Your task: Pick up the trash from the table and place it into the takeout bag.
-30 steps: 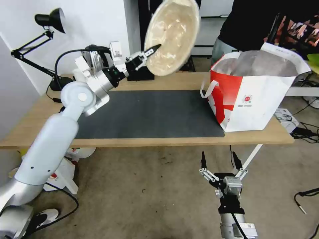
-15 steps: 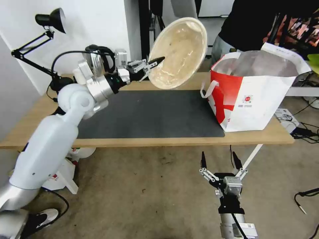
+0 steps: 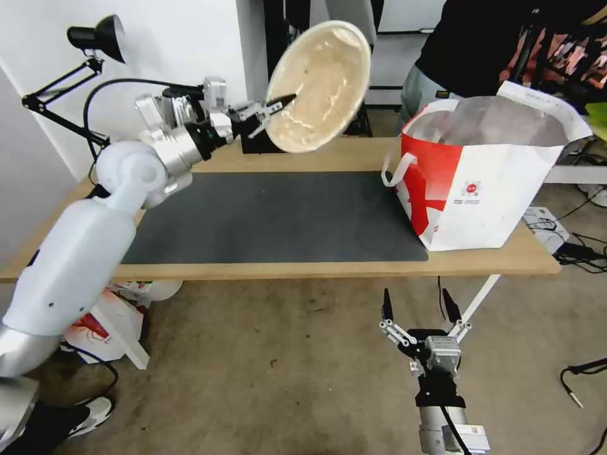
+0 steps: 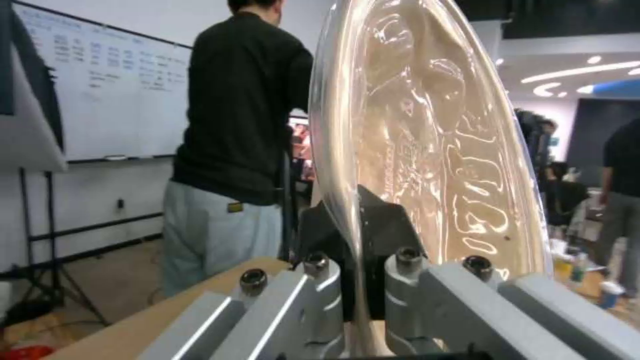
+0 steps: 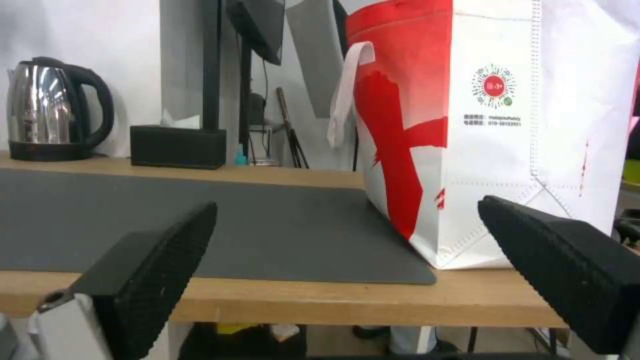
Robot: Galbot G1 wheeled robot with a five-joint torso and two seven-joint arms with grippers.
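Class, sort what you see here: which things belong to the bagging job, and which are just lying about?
Job:
tan bowl, held in the air by the left gripper
takeout bag
table

Lying about:
desk lamp
kettle
black box
right gripper, open, idle below the table edge

This looks like an office or lab workroom. A long light-wood desk with white legs [image 3: 354, 268] carries a large dark grey mat [image 3: 284, 218], a black articulated desk lamp [image 3: 76, 76] and a steel electric kettle with a black handle [image 5: 50, 107]. A wall-mounted whiteboard covered in handwriting [image 4: 113, 95] hangs behind, recessed strip lights [image 4: 577, 75] run along the ceiling, and black cables [image 3: 585, 246] trail over the grey concrete floor [image 3: 284, 366].
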